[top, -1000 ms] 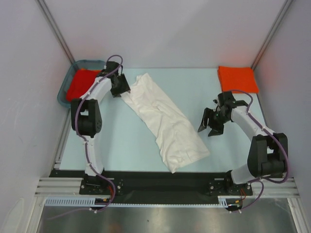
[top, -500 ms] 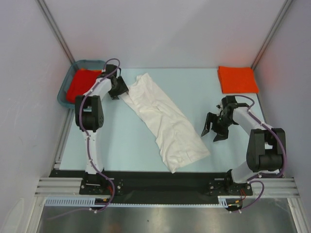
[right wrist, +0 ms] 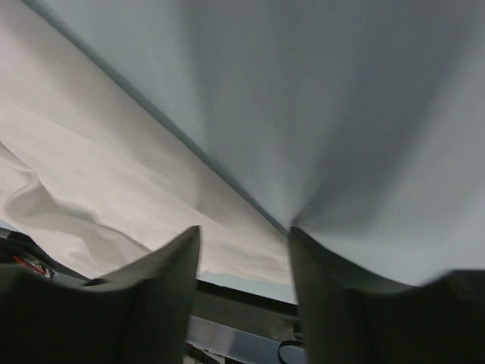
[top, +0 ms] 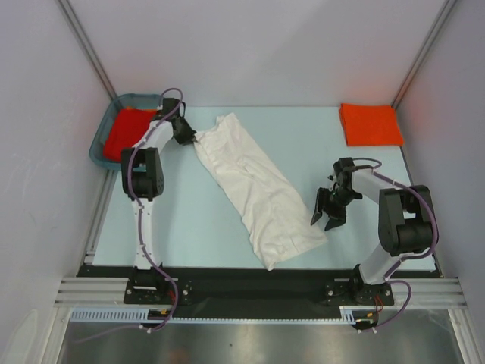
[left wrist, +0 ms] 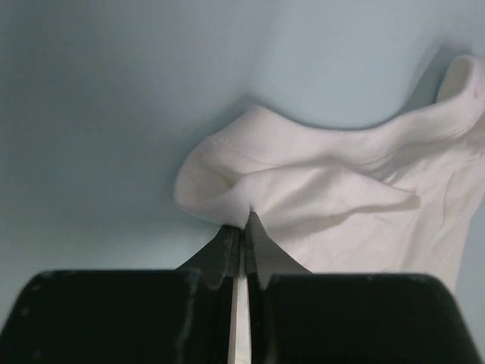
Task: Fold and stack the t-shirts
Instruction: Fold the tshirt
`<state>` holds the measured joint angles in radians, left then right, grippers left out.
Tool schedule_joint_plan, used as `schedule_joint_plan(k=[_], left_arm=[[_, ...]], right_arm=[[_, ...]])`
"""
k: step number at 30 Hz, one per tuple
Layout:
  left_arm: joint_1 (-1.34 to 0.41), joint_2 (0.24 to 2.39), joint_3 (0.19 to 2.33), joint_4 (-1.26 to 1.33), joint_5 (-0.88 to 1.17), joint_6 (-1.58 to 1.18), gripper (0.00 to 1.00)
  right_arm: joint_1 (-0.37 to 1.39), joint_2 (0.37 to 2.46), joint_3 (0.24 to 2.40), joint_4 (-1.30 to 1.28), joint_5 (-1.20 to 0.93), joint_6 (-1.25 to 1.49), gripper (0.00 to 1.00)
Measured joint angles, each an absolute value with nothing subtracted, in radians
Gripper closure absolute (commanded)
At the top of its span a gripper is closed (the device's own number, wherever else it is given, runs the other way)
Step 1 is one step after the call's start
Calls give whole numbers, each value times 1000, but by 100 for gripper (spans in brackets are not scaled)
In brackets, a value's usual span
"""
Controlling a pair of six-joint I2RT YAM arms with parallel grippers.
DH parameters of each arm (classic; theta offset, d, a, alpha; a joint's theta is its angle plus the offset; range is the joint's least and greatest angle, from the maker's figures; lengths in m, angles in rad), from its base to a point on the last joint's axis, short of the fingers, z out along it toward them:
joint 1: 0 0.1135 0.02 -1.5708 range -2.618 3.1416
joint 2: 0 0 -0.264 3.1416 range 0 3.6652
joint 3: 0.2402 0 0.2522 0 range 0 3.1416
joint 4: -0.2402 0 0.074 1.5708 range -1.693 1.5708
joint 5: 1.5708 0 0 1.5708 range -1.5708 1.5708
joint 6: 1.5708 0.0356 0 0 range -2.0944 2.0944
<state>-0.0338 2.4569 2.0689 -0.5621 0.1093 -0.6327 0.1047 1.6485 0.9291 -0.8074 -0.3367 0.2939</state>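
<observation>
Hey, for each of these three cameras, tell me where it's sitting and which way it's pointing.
Top external: above and behind the bases, looking down on the table; the left arm and right arm show whole.
Left wrist: on the left arm, looking along the left pincer, shut on an edge of the white t-shirt.
Right wrist: on the right arm, low over the table, looking past the open right pincer.
Shared: all three views show the white t-shirt.

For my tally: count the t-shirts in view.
3: white t-shirt mid-table; folded orange-red t-shirt at far right corner; second orange-red t-shirt in the teal basket, possibly hiding more.
</observation>
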Motion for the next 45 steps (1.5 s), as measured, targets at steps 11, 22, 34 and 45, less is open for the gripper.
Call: schedule_joint_plan(k=[11, 22, 34, 45], left_arm=[[-33, 2537, 2127, -321, 224, -709, 100], [-46, 2753, 2352, -28, 279, -867, 100], [-42, 2799, 2399, 30, 273, -859, 41], [-30, 2328, 1986, -327, 236, -597, 30]], right_arm=[[208, 1666, 866, -740, -376, 395, 99], [483, 1502, 642, -442, -461, 788, 100], [616, 1547, 689, -344, -420, 940, 64], [511, 1535, 978, -704, -273, 619, 25]])
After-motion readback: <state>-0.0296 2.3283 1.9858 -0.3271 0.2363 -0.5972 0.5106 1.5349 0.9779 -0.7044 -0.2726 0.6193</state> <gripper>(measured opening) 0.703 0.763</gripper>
